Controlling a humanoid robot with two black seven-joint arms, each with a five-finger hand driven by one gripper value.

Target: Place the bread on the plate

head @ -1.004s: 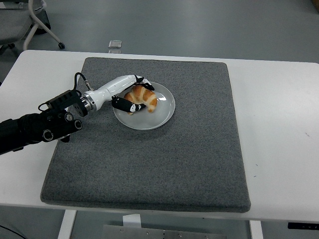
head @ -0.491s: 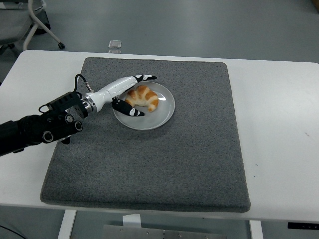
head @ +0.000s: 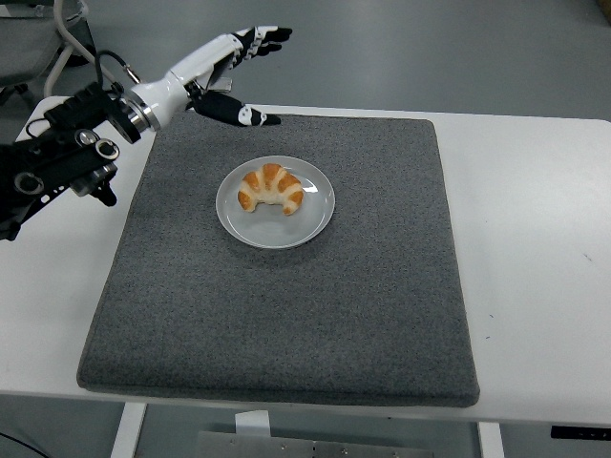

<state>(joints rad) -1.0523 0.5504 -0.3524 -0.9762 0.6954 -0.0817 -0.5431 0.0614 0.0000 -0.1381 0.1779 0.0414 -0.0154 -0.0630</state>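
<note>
Bread: golden-brown crescent-shaped croissant point(head: 271, 188) lies on the round white ceramic plate point(head: 315, 215), left of the plate's centre, its two tips pointing toward my side of the table.
Plate: sits on the dark grey square felt mat point(head: 363, 305), in the mat's far half, well clear of the mat's edges.
Mat: covers most of the white table point(head: 535, 239).
My left hand point(head: 234, 72): white with black fingertips, raised over the mat's far-left corner, well apart from the croissant; my fingers point(head: 267, 38) are spread and my thumb juts out below them, grasping nothing.
My left arm: black, enters from the left edge.
</note>
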